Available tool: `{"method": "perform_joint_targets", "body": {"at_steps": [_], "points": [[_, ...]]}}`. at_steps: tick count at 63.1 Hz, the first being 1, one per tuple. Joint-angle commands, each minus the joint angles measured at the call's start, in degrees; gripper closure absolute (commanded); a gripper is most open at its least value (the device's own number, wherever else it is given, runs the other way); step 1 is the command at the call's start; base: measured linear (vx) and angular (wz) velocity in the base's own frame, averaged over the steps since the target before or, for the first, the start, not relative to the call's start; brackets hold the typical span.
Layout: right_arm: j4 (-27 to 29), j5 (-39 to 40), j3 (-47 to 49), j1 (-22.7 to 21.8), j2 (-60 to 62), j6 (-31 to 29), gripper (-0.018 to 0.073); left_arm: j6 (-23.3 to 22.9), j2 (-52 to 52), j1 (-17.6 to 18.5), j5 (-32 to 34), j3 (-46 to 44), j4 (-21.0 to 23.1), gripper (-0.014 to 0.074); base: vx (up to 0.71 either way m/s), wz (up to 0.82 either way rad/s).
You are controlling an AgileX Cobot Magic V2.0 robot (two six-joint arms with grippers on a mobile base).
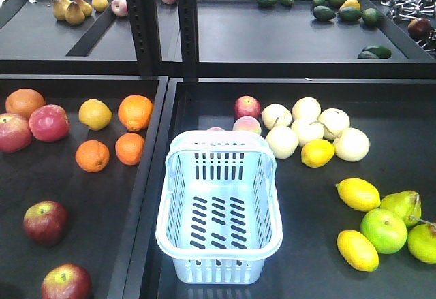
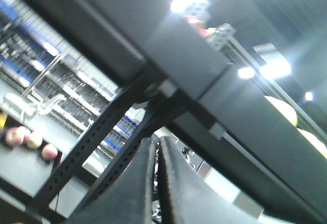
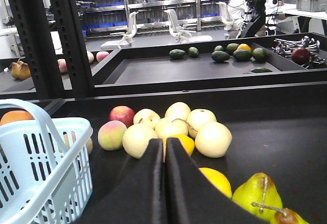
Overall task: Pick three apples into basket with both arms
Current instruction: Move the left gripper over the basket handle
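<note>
Nearest in the front view, a dark red apple (image 1: pixel 66 283) lies at the front edge of the left tray (image 1: pixel 41 183). A second dark red apple (image 1: pixel 45 222) sits just behind it, apart. The basket (image 1: pixel 218 270) stands in the front-left corner of the right tray (image 1: pixel 306 272), close to the divider, with its slotted floor fully in view. To its right, toward the tray's right edge, lie lemons (image 1: pixel 357 193), green apples (image 1: pixel 383 230) and a pear (image 1: pixel 402 203).

The right gripper (image 3: pixel 164 141) has its fingers pressed together on nothing. It is low over the right tray with the basket at its left, and a lemon and pale fruits (image 3: pixel 212 138) lie straight ahead. The left gripper (image 2: pixel 156 141) is likewise pressed together and holds nothing. Its tilted view is filled by black frame beams (image 2: pixel 179 55).

Just behind the basket's far rim sit two peach-toned fruits (image 1: pixel 246 125), then a red apple (image 1: pixel 247 106). In mid left tray are oranges (image 1: pixel 129 148) and pink-red apples (image 1: pixel 49 122).

Beyond the black uprights (image 1: pixel 160 20), the far shelf carries pears (image 1: pixel 71 7), avocados (image 1: pixel 340 9) and a dark red fruit (image 1: pixel 419 28) among metal tools; I cannot tell whether it is an apple.
</note>
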State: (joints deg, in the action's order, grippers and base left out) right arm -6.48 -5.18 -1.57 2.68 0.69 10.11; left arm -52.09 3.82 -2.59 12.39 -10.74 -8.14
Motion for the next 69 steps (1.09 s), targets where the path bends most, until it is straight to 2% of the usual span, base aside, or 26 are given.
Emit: {"method": "perform_joint_targets", "body": {"at_steps": [1,18,25,37,42,45,51,58,60,61,65,67,69], "points": [[-0.58,4.45,-0.83,-0.40,0.73,-0.03,0.0564,-0.76,5.78,1.49,2.89,-6.64,-6.94,0.0603,0.00,0.00],[-0.58,4.40,-0.83,-0.40,0.73,-0.03,0.0564,-0.89,22.09,7.25,2.90,-17.93,-22.47,0.0549,0.00,0.00],[-0.58,4.40,-0.83,-0.40,0.73,-0.03,0.0564,-0.89,28.76,10.30,2.96,-21.68,-27.60,0.0473,0.00,0.00],[-0.58,4.40,-0.83,-0.40,0.73,-0.03,0.0564,-1.15,41.17,16.24,2.96,-28.54,-35.26,0.0265,0.00,0.00],[-0.58,4.40,-0.83,-0.40,0.73,-0.03,0.0564,-3.60,46.49,19.08,2.92,-31.81,-39.45,0.0200,0.00,0.00],[-0.58,4.40,-0.83,-0.40,0.73,-0.03,0.0564,-5.09,49.04,20.54,2.92,-33.37,-43.62,0.0173,0.00,0.00],[-0.58,4.40,-0.83,-0.40,0.73,-0.03,0.0564,-9.68,54.50,23.39,3.88,-36.71,-53.78,0.0157,0.00,0.00],[-0.58,4.40,-0.83,-0.40,0.73,-0.03,0.0564,-18.11,59.34,24.91,5.68,-40.06,-69.14,0.0169,0.00,0.00],[-0.58,4.40,-0.83,-0.40,0.73,-0.03,0.0564,-22.55,60.83,24.91,6.68,-41.17,-73.18,0.0174,0.00,0.00],[-0.58,4.40,-0.83,-0.40,0.73,-0.03,0.0564,-25.36,61.67,24.91,7.43,-41.88,-77.49,0.0179,0.00,0.00],[-0.58,4.40,-0.83,-0.40,0.73,-0.03,0.0564,-35.05,63.90,24.91,11.02,-44.08,-87.47,0.0187,0.00,0.00],[-0.58,4.40,-0.83,-0.40,0.73,-0.03,0.0564,-39.99,64.81,24.91,13.07,-45.22,-94.70,0.0191,0.00,0.00],[-0.58,4.40,-0.83,-0.40,0.73,-0.03,0.0564,-43.88,65.91,24.68,15.91,-46.32,-95.49,0.0194,0.00,0.00]]}}
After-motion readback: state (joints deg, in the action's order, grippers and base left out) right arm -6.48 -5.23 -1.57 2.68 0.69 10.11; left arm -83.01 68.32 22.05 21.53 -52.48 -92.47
